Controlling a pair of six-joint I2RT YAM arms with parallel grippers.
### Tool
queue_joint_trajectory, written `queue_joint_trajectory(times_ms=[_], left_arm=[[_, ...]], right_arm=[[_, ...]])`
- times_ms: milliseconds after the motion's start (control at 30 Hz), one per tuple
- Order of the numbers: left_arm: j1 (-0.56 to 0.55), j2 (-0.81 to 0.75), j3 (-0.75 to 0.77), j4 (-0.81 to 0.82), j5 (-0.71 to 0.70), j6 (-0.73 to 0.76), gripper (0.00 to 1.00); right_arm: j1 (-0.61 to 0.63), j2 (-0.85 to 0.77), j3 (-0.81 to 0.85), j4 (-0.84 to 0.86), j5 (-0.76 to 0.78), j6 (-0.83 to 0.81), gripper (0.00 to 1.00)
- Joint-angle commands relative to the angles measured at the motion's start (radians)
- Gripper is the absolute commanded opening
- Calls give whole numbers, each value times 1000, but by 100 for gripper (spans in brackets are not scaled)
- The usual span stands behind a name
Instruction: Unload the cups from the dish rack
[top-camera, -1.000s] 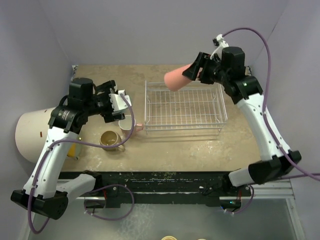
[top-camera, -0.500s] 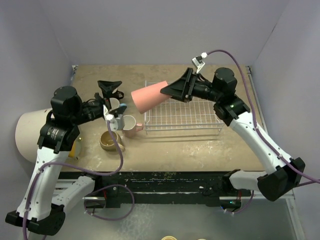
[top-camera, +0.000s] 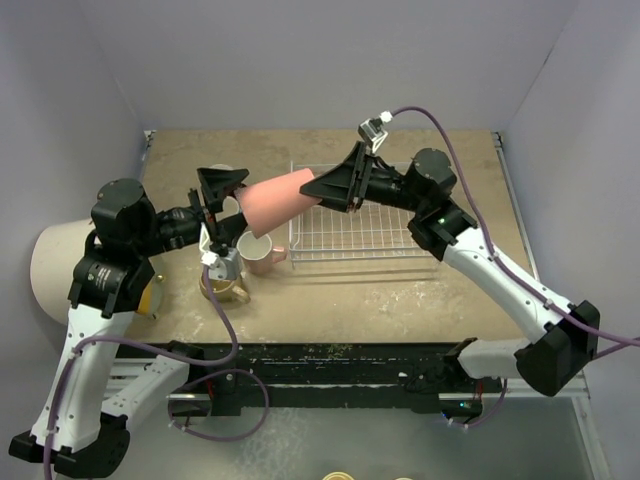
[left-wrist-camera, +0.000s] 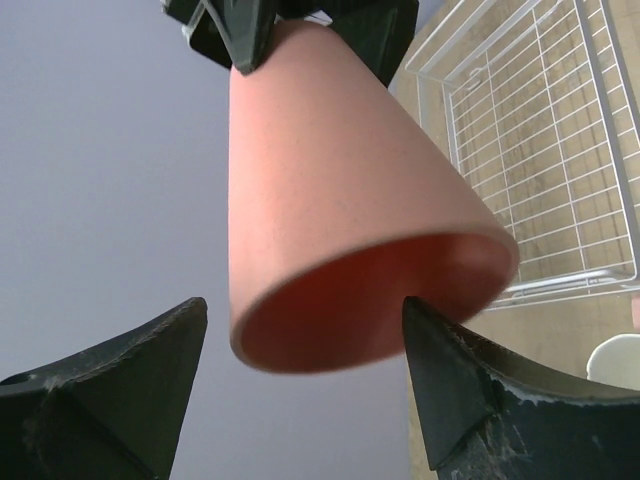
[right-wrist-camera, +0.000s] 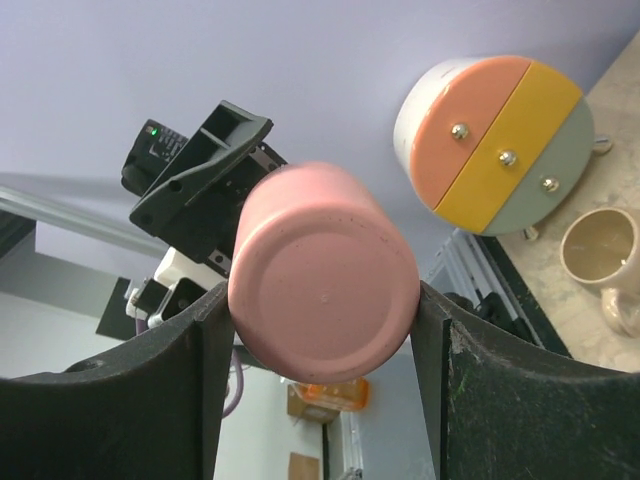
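My right gripper (top-camera: 318, 192) is shut on the base end of the coral tumbler (top-camera: 275, 202) and holds it sideways in the air, over the left edge of the dish rack (top-camera: 400, 235). The rack holds no cups. My left gripper (top-camera: 232, 200) is open, and the tumbler's open mouth (left-wrist-camera: 370, 300) sits between its fingers without touching them. The right wrist view shows the tumbler's base (right-wrist-camera: 325, 270) clamped between both pads. The pale pink mug (top-camera: 262, 258), tan mug (top-camera: 222, 287) and light blue mug (top-camera: 224, 262) stand on the table under the left gripper. The black mug is hidden.
The big white cylinder (top-camera: 50, 265) with the orange face (right-wrist-camera: 490, 140) lies at the table's left edge. Walls close the table at the back and sides. The rack's wire floor also shows in the left wrist view (left-wrist-camera: 530, 150).
My right arm carried the tumbler left from over the rack's back edge to the left gripper. My left gripper rose off the mugs, turned toward it and stands open around its mouth.
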Motion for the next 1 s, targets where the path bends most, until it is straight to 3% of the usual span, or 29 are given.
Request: queue_joint_trajectory(times_ms=[0,167,267,300,367,400,567,633,767,967], left_arm=[[2,-4,13,0,53,30,77],[3,-16,18,-37,52,40,62],[2,-23,15,-49,40,46,47],[2,-25,11,-50,36,49,39],[3,-30,1,-32,26,28,6],[2,-35,-9,-10,19,3,0],[2,5,-21,-48,-99,15,0],[2,68,6,-88,-210,-21,0],[4,249,112,-215,-451,-111,0],[4,535,334,-441,-602,-229,0]], right_arm=[[48,24,6,116,9,46,28],[56,41,-9,116,26,41,28],[56,46,-18,135,26,48,28],[58,48,-17,131,27,47,30],[58,45,-15,112,37,35,40],[58,41,-11,85,38,31,46],[26,8,59,-180,82,-141,90],[-4,1,104,-336,133,-240,100],[-124,-42,122,-538,189,-367,100],[-256,-94,195,-803,322,-575,100]])
